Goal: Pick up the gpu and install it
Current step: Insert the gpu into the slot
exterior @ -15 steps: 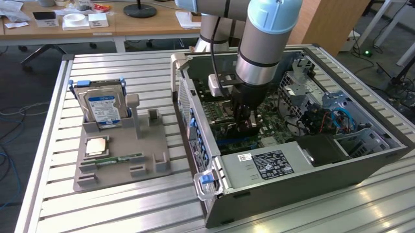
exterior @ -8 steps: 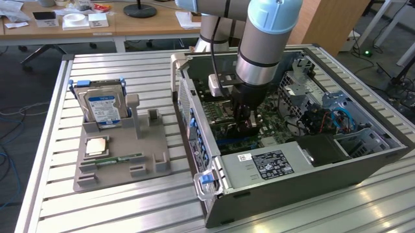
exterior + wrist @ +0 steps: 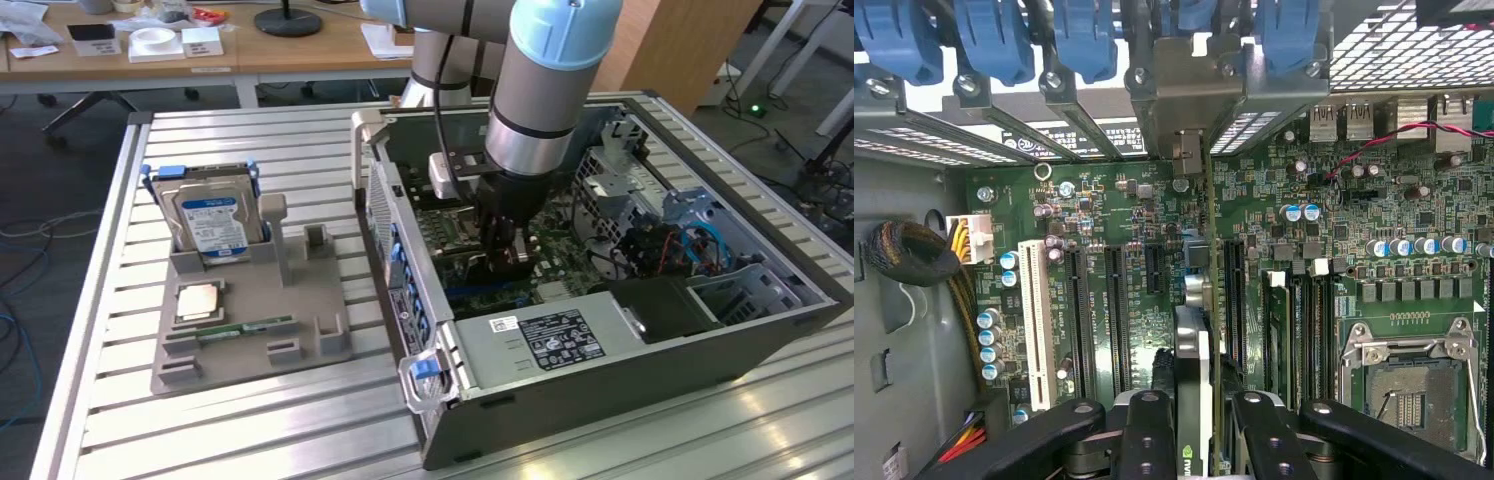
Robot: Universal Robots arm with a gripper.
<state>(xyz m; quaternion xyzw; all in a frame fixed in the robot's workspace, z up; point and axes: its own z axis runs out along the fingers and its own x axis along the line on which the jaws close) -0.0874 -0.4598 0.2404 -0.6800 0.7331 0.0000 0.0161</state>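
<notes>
The gpu (image 3: 1194, 340) shows edge-on in the wrist view, a thin card standing upright over the green motherboard (image 3: 1414, 200). Its silver end bracket (image 3: 1186, 100) reaches the row of rear slot covers with blue latches. My gripper (image 3: 1194, 425) is shut on the card, one black finger (image 3: 1144, 430) on each side. The card runs beside a long black expansion slot (image 3: 1234, 300); whether it sits in a slot I cannot tell. In the exterior view my gripper (image 3: 507, 255) is lowered deep inside the open computer case (image 3: 601, 340).
On the slatted table, to the exterior view's left, a grey holder (image 3: 254, 330) carries a blue-labelled hard drive (image 3: 211, 225), a processor chip (image 3: 200, 300) and a green memory stick (image 3: 251, 325). Inside the case are a power supply (image 3: 554, 340), cables (image 3: 914, 255) and an empty processor socket (image 3: 1409, 385).
</notes>
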